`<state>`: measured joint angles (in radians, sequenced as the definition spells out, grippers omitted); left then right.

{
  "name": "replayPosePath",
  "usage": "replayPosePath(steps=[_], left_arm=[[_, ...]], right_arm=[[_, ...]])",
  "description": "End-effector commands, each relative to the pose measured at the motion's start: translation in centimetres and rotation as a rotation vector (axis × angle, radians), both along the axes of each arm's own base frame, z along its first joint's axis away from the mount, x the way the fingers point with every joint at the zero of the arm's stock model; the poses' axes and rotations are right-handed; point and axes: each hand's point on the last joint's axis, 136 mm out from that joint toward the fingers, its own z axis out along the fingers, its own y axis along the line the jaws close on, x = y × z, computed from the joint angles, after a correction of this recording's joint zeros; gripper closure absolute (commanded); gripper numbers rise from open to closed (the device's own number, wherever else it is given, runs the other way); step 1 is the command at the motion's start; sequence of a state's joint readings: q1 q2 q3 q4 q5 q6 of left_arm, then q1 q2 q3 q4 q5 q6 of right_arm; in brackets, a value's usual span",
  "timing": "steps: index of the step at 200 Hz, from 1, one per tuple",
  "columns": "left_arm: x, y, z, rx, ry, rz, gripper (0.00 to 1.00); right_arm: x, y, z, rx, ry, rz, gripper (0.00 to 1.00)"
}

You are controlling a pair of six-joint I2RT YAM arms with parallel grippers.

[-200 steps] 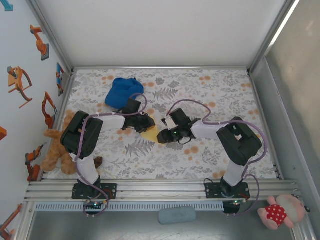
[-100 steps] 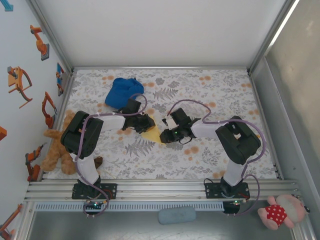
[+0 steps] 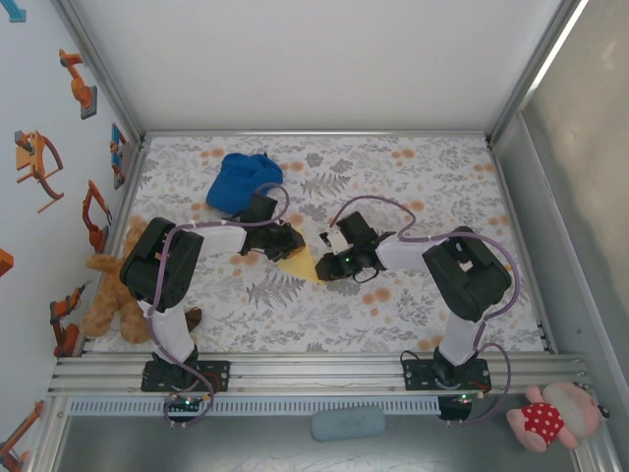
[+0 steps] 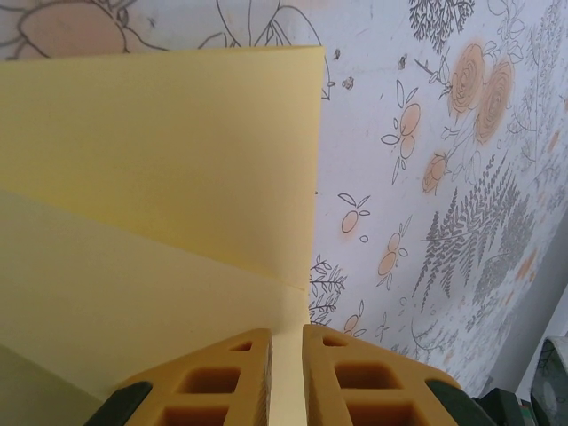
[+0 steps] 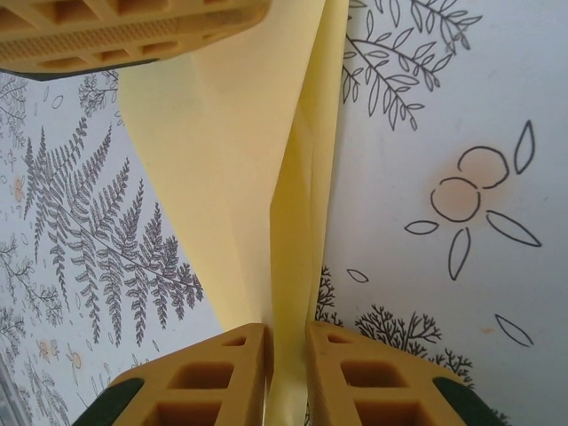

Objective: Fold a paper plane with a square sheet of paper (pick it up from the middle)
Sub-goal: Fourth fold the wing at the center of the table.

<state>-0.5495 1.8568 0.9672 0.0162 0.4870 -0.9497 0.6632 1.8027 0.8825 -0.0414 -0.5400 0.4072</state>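
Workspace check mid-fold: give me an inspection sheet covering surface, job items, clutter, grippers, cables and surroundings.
Surface: floral table cover, lying flat.
Job's things: yellow paper, partly folded with creases, between the two grippers.
Clutter: blue cap at far left, apart from the paper.
Grippers: left gripper shut on the yellow paper; right gripper shut on its folded edge.
Cables: purple cables looped along both arms, off the paper.
Surroundings: teddy bear at the left edge; pink plush toy beyond the near rail, right.
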Motion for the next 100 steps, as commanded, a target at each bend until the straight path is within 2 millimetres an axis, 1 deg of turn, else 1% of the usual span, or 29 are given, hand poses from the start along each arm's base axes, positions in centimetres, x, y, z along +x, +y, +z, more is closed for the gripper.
replayPosePath(steps=[1, 23, 54, 100], left_arm=[[0.3, 0.1, -0.2, 0.017, 0.004, -0.007, 0.82], [0.3, 0.3, -0.3, 0.026, 0.008, -0.005, 0.82], [0.3, 0.3, -0.6, 0.031, 0.015, -0.006, 0.82], [0.5, 0.2, -0.3, 0.026, 0.012, -0.005, 0.82]], right_arm=[[-1.6, -0.1, -1.6, -0.006, 0.067, 0.029, 0.82], [-1.7, -0.1, -1.6, -0.004, 0.069, 0.031, 0.81], [-1.8, -0.5, -1.4, -0.011, 0.052, 0.048, 0.76], [-2.3, -1.7, -2.3, -0.083, 0.031, 0.083, 0.73]])
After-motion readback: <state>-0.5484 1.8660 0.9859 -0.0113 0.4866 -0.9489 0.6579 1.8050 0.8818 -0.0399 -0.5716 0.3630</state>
